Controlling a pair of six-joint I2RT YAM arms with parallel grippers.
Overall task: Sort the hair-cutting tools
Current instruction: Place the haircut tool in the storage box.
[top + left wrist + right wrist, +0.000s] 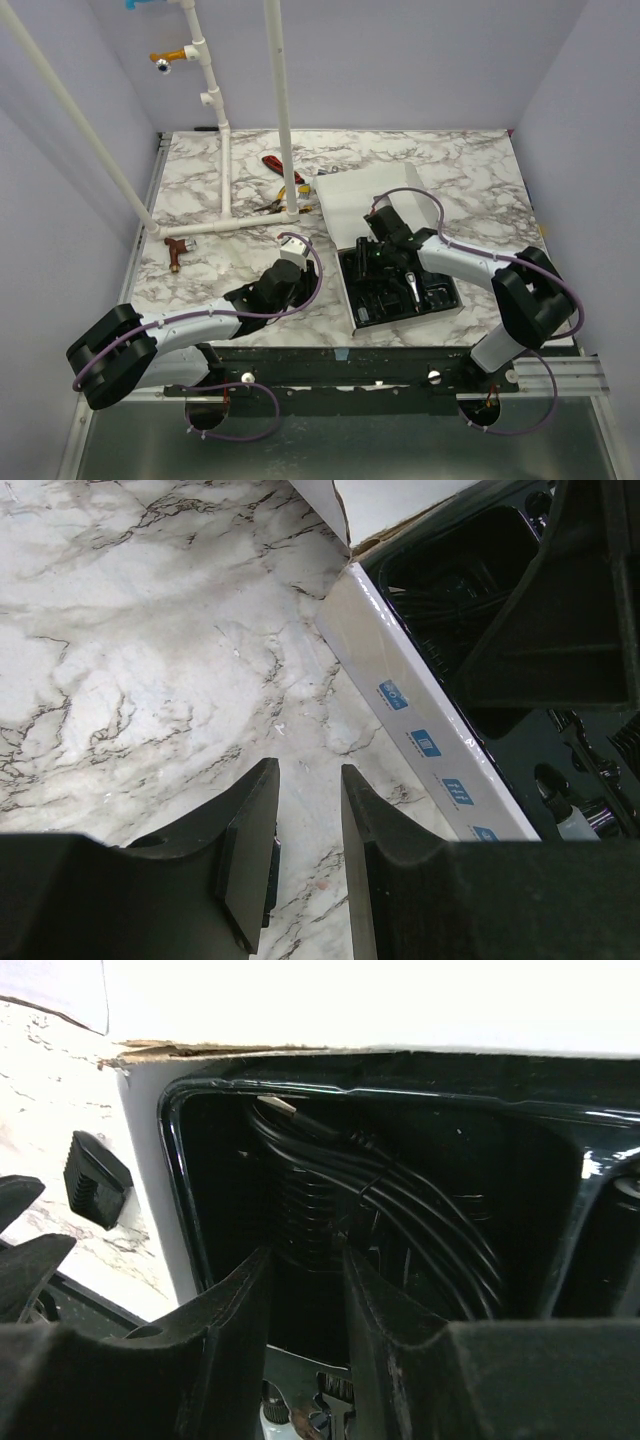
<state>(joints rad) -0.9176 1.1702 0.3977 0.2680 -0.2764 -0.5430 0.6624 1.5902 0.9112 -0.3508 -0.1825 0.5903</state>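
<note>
At the right gripper (308, 1260): jaws a narrow slot apart, with nothing seen clamped between them. Reaches down into the far-left compartment of the black tray (178, 1160). Hard to tell whether the tips touch the ribbed black piece (310, 1210) standing just beyond them, and too dark there to say what kind of piece it is. In the same compartment, beside it: a black cable (410, 1200) in several loops, plug end up near the rim. Below the fingers, only glimpses of silver bits, cut off by the picture's edge.

Around the tray: the white box (145, 1160), its torn flap folded back. Just outside its wall, on the marble table (150, 630): a small black ridged piece (97, 1178), close to the box but apart from it. No sign of that piece from above.

From above, hard to separate the tray's black contents from one another. Clear only in part: the slim black clipper (410, 285), picked out by its silver end near the tray's middle, with the arm covering the far-left corner.

At the left gripper (310, 780): jaws likewise a narrow gap apart and empty, with bare marble showing through. Hangs over the table just left of the box, clear of its wall.

Farther back, well apart from both arms: the red- and yellow-handled tools (280, 180), partly behind the white pipe frame (225, 150), and the reddish-brown T-shaped piece (177, 252).
</note>
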